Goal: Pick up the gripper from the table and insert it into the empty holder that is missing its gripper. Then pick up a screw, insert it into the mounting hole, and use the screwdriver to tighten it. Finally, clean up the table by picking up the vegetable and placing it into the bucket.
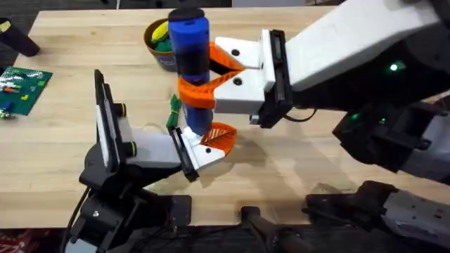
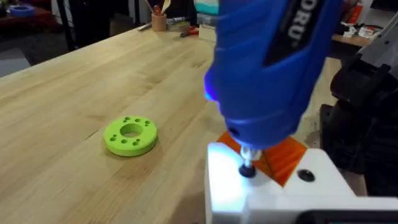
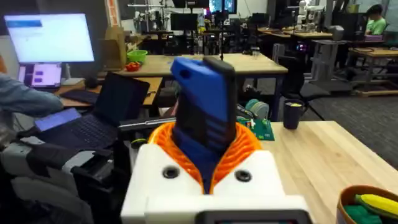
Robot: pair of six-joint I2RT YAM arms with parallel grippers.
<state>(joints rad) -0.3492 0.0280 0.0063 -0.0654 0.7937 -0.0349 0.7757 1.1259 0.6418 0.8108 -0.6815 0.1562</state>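
My right gripper (image 1: 195, 76) (image 3: 205, 158) is shut on the thick blue screwdriver (image 1: 188, 35) (image 3: 202, 99) and holds it upright. The screwdriver (image 2: 267, 62) points its bit down onto a screw (image 2: 247, 169) in the white holder (image 1: 188, 149) (image 2: 280, 193) at the end of my left arm. The orange ribbed gripper piece (image 1: 221, 137) (image 2: 287, 155) sits in that holder, just beside the bit. A slim green vegetable (image 1: 174, 112) lies on the table beside the screwdriver's lower end. The brown bucket (image 1: 156, 57) (image 3: 367, 194) stands at the back.
A yellow toy food (image 1: 160, 31) lies in the bucket. A green circuit board (image 1: 22, 88) sits at the far left, near a black object (image 1: 17, 39). A green ring with holes (image 2: 130, 135) rests on the wood. The table's front edge runs past both arm bases.
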